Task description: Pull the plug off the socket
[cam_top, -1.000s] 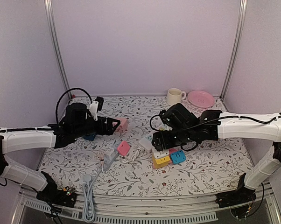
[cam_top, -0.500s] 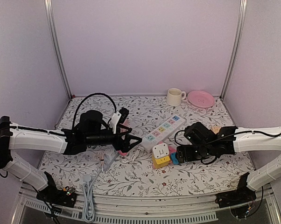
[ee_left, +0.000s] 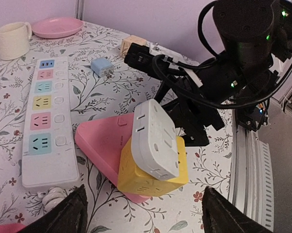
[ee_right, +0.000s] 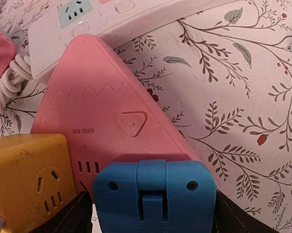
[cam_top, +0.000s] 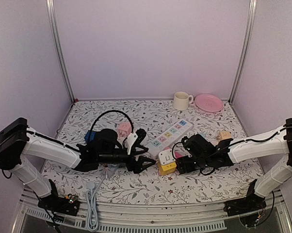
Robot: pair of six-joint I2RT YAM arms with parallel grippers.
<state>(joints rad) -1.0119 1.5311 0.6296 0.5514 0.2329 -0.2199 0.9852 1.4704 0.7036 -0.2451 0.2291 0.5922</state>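
Observation:
A yellow cube socket [cam_top: 167, 166] with a white plug [cam_top: 166, 156] on top sits beside a pink triangular socket [ee_right: 102, 111]. A blue plug [ee_right: 153, 194] sits against the pink socket's near edge. My right gripper [cam_top: 181, 163] is closing on the blue plug, with one finger [ee_right: 73, 218] on each side of it. My left gripper [cam_top: 148, 158] is open and empty, just left of the yellow cube. In the left wrist view the cube [ee_left: 151, 170] and white plug [ee_left: 153, 138] lie ahead of its spread fingers [ee_left: 73, 213].
A white power strip [cam_top: 170, 132] with coloured outlets lies behind the sockets. A cream cup [cam_top: 182, 100] and a pink plate [cam_top: 208, 102] stand at the back right. A small pink plug [cam_top: 124, 127], a beige block [cam_top: 224, 134] and a grey cable [cam_top: 92, 204] lie around.
My left gripper has moved right and nearer, up to the yellow cube. My right gripper has shifted slightly right and lower onto the blue plug.

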